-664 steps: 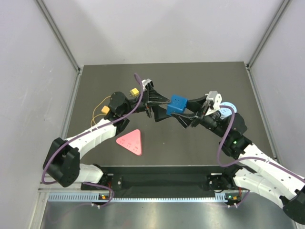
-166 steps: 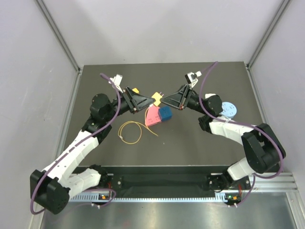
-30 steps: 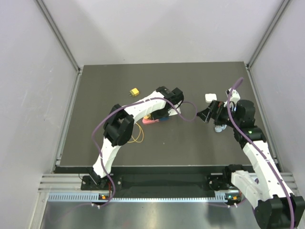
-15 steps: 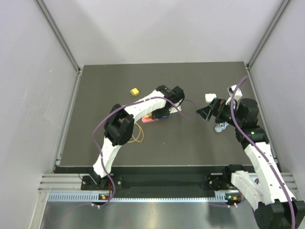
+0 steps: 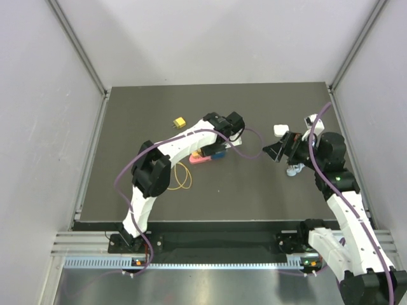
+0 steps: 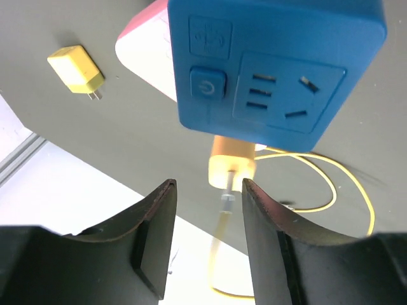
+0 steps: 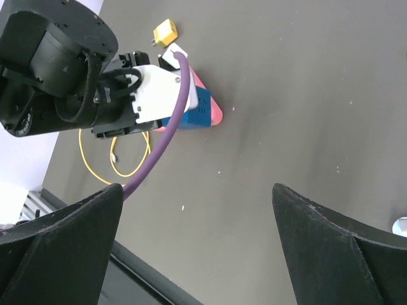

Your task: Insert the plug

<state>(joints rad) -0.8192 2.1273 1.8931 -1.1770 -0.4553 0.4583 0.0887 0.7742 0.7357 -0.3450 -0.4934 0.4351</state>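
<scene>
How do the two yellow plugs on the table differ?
The loose plug lies alone, prongs bare, with no cable. The corded plug is butted against the blue socket block, prongs hidden, trailing a yellow cable. Both are small and yellow.

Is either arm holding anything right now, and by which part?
Nothing is held: the left gripper is open near the blue socket, and the right gripper is open and empty.

You have bare mat (image 5: 159, 108) beside the yellow adapter (image 5: 180, 122) — the blue socket block (image 6: 273, 63) and pink wedge (image 5: 198, 160) crowd the middle.
</scene>
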